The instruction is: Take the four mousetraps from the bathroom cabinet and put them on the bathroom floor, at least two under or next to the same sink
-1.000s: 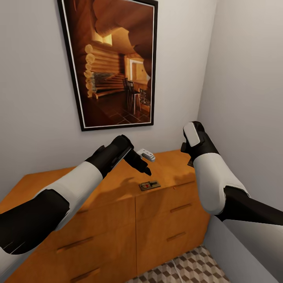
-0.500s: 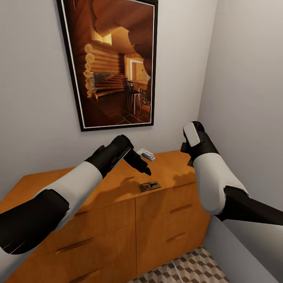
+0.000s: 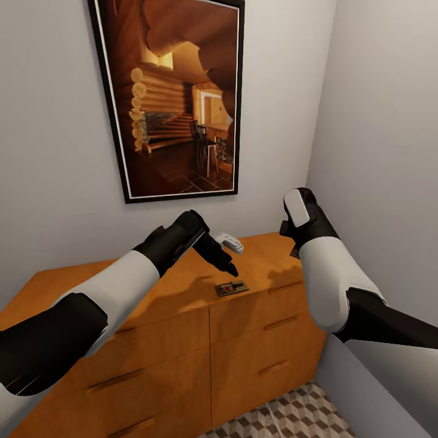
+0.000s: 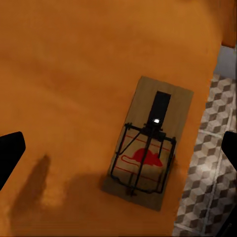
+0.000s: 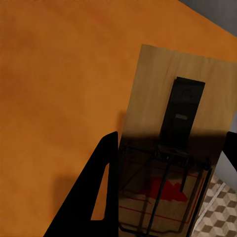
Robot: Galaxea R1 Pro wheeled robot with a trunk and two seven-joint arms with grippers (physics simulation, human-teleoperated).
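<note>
A mousetrap lies flat near the front edge of the orange-brown cabinet top. My left gripper hangs open just above and behind it. In the left wrist view this mousetrap sits between the gripper's wide-spread fingers, not touched. A second mousetrap is close in the right wrist view, with my right gripper shut against its two long sides, over the cabinet's right end. In the head view my right forearm hides part of that hand and trap.
A small white-grey part of my left gripper shows over the cabinet top by the wall. A framed picture hangs above. The side wall is close on the right. Cube-patterned floor tiles show below the drawers, beside a grey surface.
My left gripper has shifted slightly to the right above the trap on the cabinet. The right arm and the traps have not moved.
</note>
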